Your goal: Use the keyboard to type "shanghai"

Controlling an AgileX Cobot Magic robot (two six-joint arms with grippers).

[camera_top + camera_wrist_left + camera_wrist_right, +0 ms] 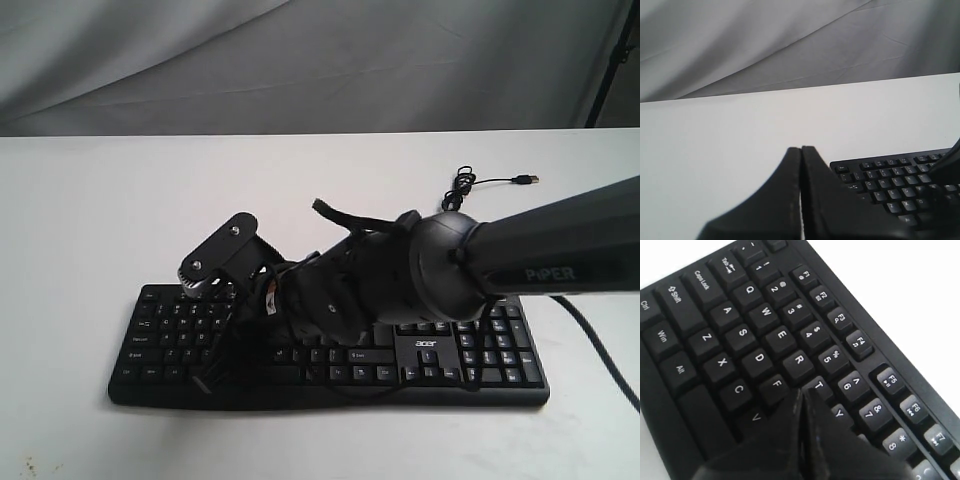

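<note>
Matte black slab keyboard (440,365) — right pincer (802,390) wedge-shaped, tips together over it, left pincer (801,148) likewise.

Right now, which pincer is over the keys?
The right pincer, shut, its tip above the keyboard between the F key and T key; the left pincer points at table beside it.

The right arm (560,240) stretches in from the right and crosses the middle, its wrist (340,290) bent so the right pincer (802,394) slants steeply downward. Its two fingers (785,415) are pressed together into one narrow tip. The left pincer (801,149) is likewise closed, with its fingers flush edge to edge.
</note>
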